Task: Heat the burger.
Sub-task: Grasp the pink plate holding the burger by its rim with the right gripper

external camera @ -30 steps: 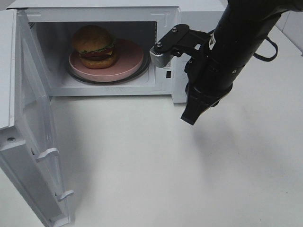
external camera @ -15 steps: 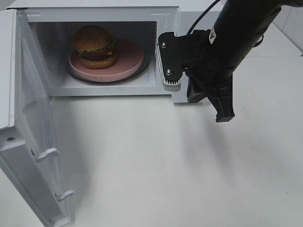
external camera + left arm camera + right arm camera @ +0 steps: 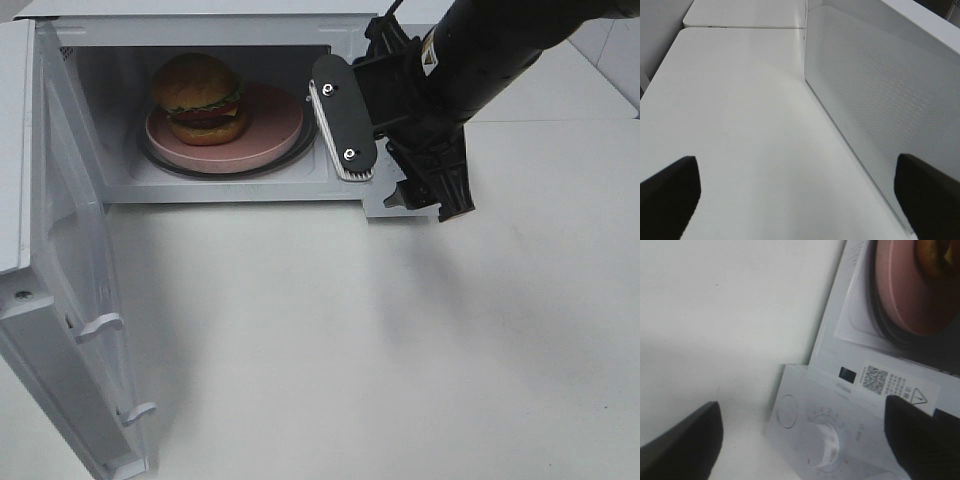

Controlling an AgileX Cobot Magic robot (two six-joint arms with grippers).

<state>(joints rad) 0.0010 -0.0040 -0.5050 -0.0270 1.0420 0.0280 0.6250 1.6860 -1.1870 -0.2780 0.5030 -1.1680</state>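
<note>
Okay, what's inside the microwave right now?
The burger sits on a pink plate, which rests on the glass turntable. The microwave door is open. One jaw of the right gripper covers the cavity's right edge, so that corner cannot be seen.

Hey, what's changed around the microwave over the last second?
The right gripper twisted round and pulled in closer to the front right of the microwave. Its jaws now stand wide apart, holding nothing. The burger on the pink plate inside and the open door stayed put.
</note>
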